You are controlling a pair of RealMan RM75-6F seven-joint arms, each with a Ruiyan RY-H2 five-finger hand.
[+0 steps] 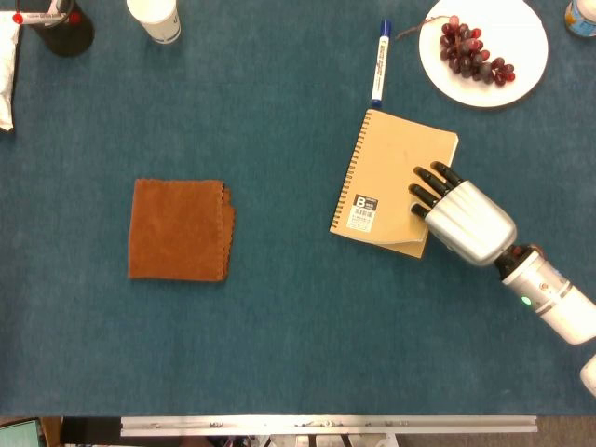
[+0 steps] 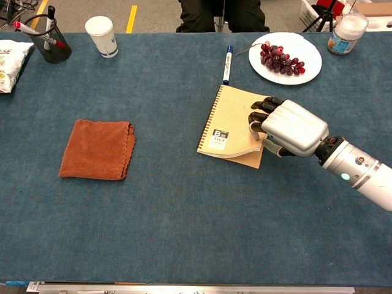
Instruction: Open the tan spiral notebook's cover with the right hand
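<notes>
Overhead first: the tan spiral notebook (image 1: 391, 182) is seen lying tilted on the blue table (image 1: 279, 326), spiral edge to the left, just below the marker (image 1: 380, 62) and the plate of grapes (image 1: 482, 51). The right hand (image 1: 461, 216) is laid over its right edge, dark fingers (image 1: 426, 183) stretched flat on the cover; no closed pinch is visible from this view, so whether the cover is gripped cannot be told here. The lower right corner looks slightly lifted off the pages. The left hand is not seen. From the chest view, the cover edge is seen bowed up near the right hand (image 2: 285, 127), with the thumb apparently tucked beneath, so the cover is judged to be lightly caught between thumb and fingers, though the contact is partly hidden. The main risk is judged to be that the whole notebook gets dragged or spun across the cloth instead of being opened, since nothing holds it down. A weak hold could also let the cover slip free and drop shut, or several pages could be lifted along with it. A brown cloth (image 2: 97, 149) lies well apart, no obstacle.
</notes>
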